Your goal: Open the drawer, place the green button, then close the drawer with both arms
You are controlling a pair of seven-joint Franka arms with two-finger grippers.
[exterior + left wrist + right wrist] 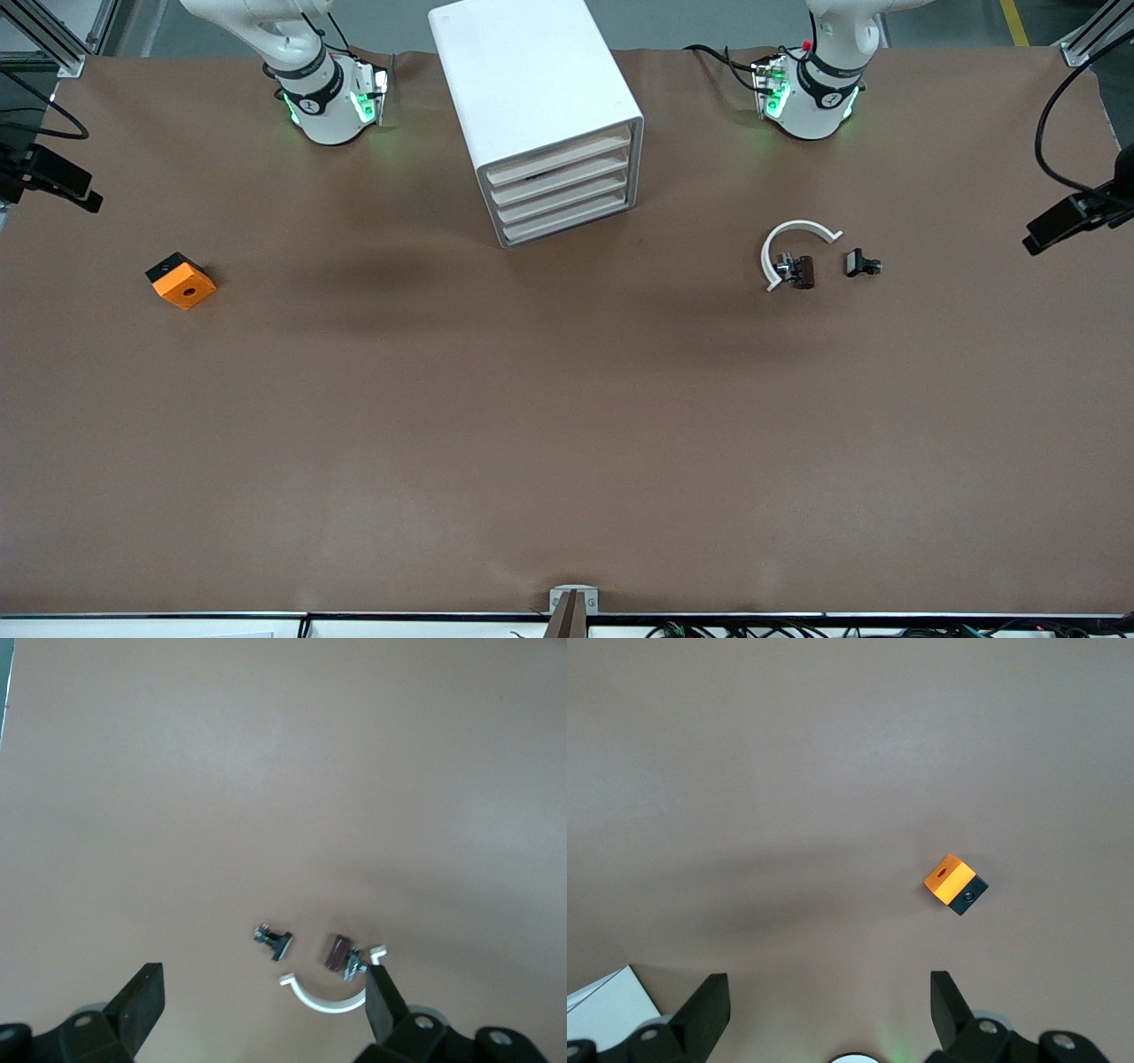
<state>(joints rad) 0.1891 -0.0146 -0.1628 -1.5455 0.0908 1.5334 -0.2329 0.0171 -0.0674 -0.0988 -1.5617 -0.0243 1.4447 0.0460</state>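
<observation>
The white drawer cabinet [540, 115] stands between the two arm bases, with several drawers [563, 195], all shut, facing the front camera. The green-capped button shows in no view. My left gripper [263, 992] is open and empty, high over the clip pieces [341, 952] near the left arm's base [811, 93]. My right gripper [830, 992] is open and empty, high over the bare mat near the right arm's base [323, 97]. Both grippers show in the front view.
An orange block with a black hole [182, 281] lies toward the right arm's end; it also shows in the right wrist view [954, 883]. Dark clip pieces [862, 263] and a white curved strip [788, 239] lie toward the left arm's end. A cabinet corner [607, 1005] shows by the right gripper.
</observation>
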